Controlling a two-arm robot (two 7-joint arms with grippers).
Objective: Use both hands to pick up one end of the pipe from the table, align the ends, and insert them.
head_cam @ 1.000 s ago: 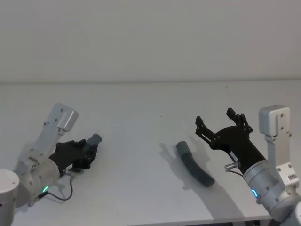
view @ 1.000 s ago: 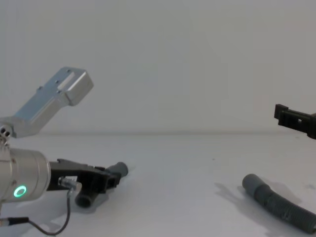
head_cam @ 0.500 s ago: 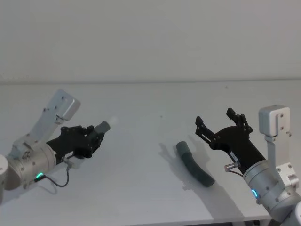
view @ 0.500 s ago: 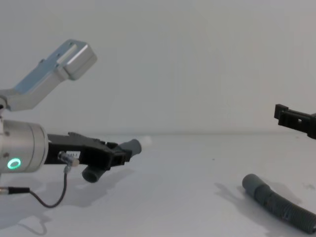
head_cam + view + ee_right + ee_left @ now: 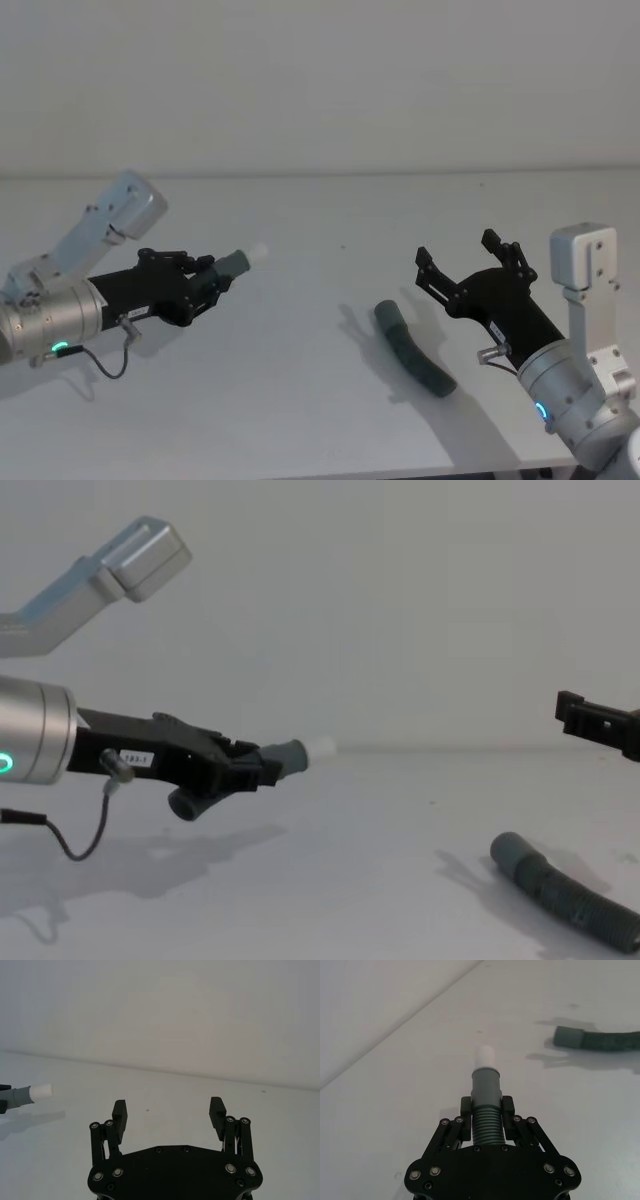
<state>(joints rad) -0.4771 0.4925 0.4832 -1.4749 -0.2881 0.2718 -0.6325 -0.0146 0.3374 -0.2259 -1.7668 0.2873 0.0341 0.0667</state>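
My left gripper [image 5: 208, 283] is shut on the short grey pipe piece [image 5: 234, 264] and holds it above the white table [image 5: 300, 420], its white tip [image 5: 258, 251] pointing right. In the left wrist view the fingers [image 5: 466, 1109] clamp the piece [image 5: 486, 1084] just behind its smooth end. The longer ribbed hose [image 5: 415, 352] lies on the table at right, cuff end [image 5: 387, 316] towards the middle. My right gripper [image 5: 458, 250] hovers open above and just beyond it, nothing between its fingers [image 5: 119, 1110]. From the chest, the held piece [image 5: 290, 755] slants up to the right and the hose [image 5: 560, 892] lies low at right.
A plain pale wall rises behind the table's far edge [image 5: 320, 175]. Bare table surface lies between the two arms. A thin cable [image 5: 110, 362] hangs from my left wrist.
My left gripper has lifted the short piece off the table and carried it right and up, and its white tip now shows. The right gripper and the ribbed hose have not moved.
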